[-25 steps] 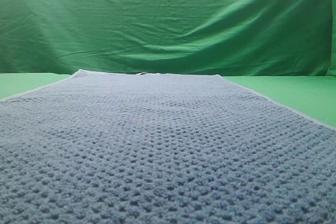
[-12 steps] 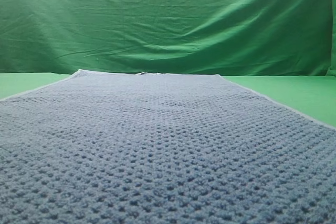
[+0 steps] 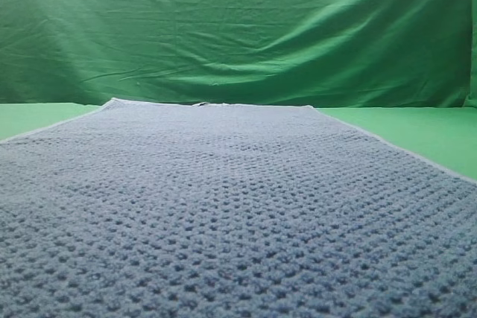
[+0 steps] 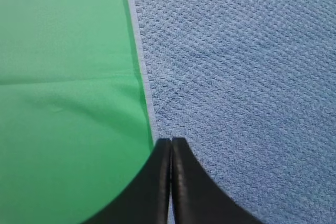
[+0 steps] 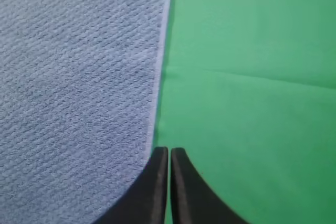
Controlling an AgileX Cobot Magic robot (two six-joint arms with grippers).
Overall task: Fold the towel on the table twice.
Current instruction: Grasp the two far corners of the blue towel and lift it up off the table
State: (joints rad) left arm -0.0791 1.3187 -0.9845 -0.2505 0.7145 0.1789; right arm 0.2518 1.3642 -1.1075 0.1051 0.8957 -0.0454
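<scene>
towel count: 1. The towel (image 3: 223,214) is blue-grey waffle weave with a thin pale hem, lying flat and unfolded.
towel place, high view: fills the lower two thirds of the frame, runs off the bottom and lower-left edges; far edge is a straight line a little above frame centre.
table count: 1. The table (image 3: 417,132) is smooth green; bare strips show at mid left and mid right of the high view, either side of the towel.
backdrop count: 1. A wrinkled green backdrop cloth (image 3: 238,27) covers the whole upper part of the high view.
gripper count: 2, one per wrist view; neither shows in the high view.
left gripper (image 4: 171,141): bottom centre of the left wrist view, black fingers (image 4: 184,182) pressed together, nothing between them. Tips sit over the towel's hem (image 4: 140,56), towel to the right of frame, bare table to the left. Contact with the cloth: can't tell.
right gripper (image 5: 169,150): bottom centre of the right wrist view, fingers closed flat on each other, holding nothing. Tips sit right at the towel's edge, towel upper left, table right. Contact: can't tell.
table crease: one faint fold line in the green surface in each wrist view, running across mid frame.
writing/brands: no readable text.
vs earlier high frames: same picture, towel outline and backdrop wrinkles unchanged.
</scene>
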